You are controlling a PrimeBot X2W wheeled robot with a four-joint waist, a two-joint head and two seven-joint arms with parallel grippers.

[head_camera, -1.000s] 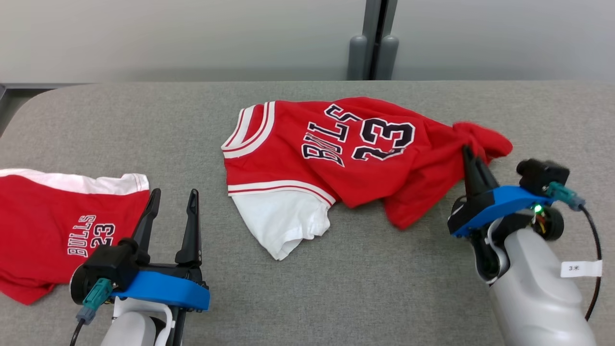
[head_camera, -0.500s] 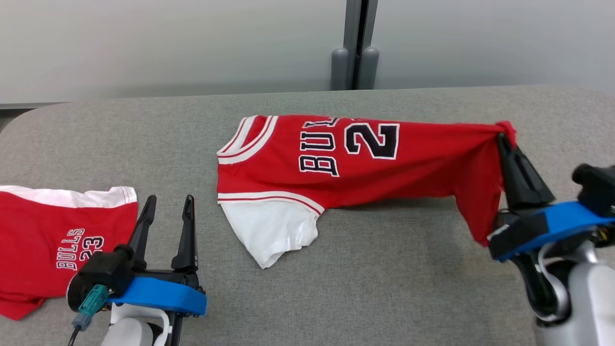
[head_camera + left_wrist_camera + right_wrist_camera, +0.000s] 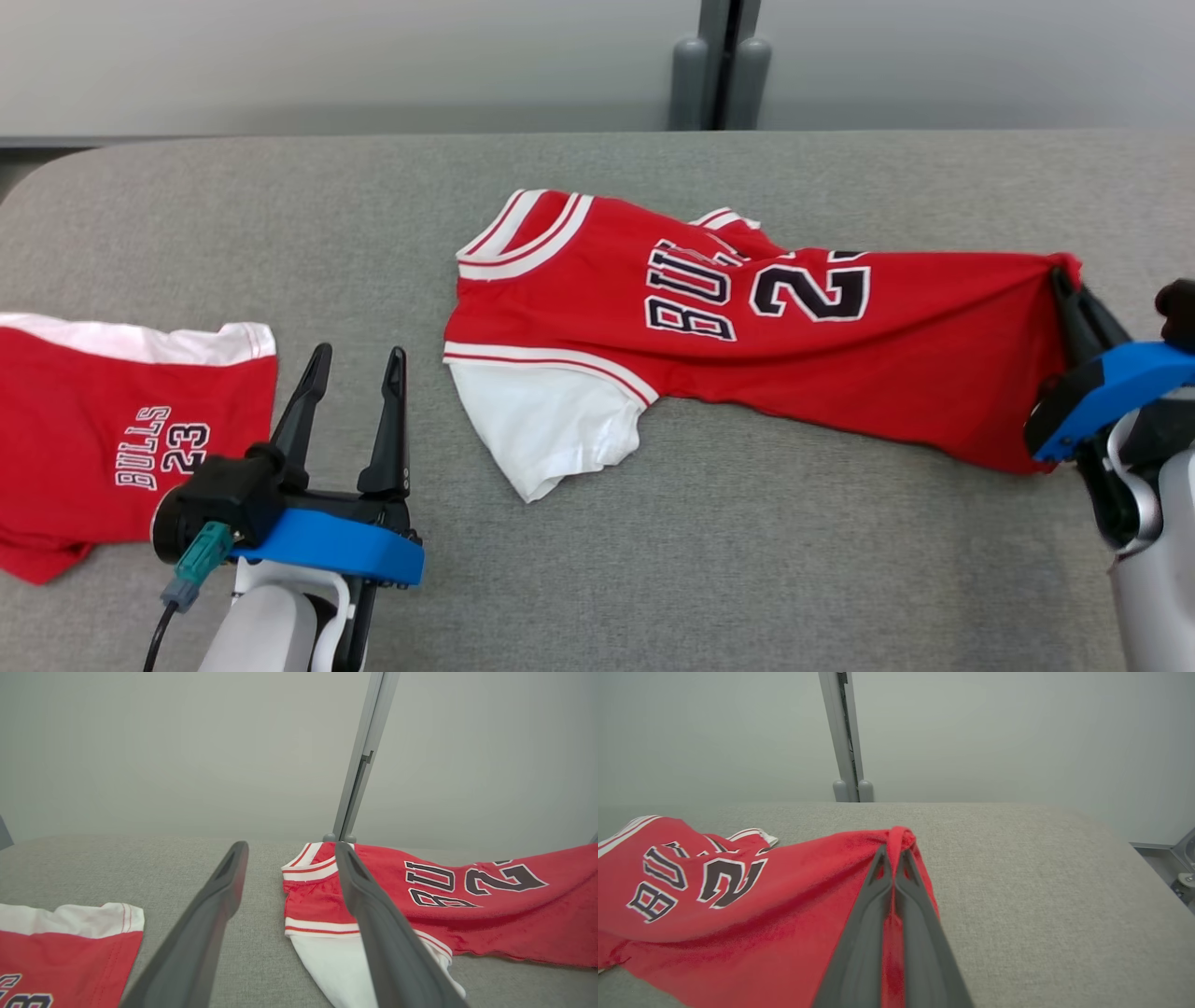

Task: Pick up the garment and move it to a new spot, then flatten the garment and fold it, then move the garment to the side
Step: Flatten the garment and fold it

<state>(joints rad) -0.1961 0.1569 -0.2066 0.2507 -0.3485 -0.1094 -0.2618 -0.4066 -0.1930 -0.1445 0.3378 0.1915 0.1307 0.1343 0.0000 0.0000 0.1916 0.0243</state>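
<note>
Found garment (image 3: 709, 327) lying on table (image 3: 747, 579) at centre, long axis 9 to 3 o'clock, neckline toward 9, hem toward 3, white sleeve (image 3: 546, 420) toward 6. Noted print (image 3: 756, 294) partly folded under: "BUL" and "2" legible, remainder hidden. Found hem corner bunched and pinched between pressed-together fingers of right gripper (image 3: 1062, 278) at 3 o'clock, forearm (image 3: 1153, 597) cut off by frame edge. Found left gripper (image 3: 360, 353) at 7 o'clock, fingers spread, holding nothing, pointing toward 12. Logged second red garment (image 3: 112, 439) at 9 o'clock, partly cropped.
</note>
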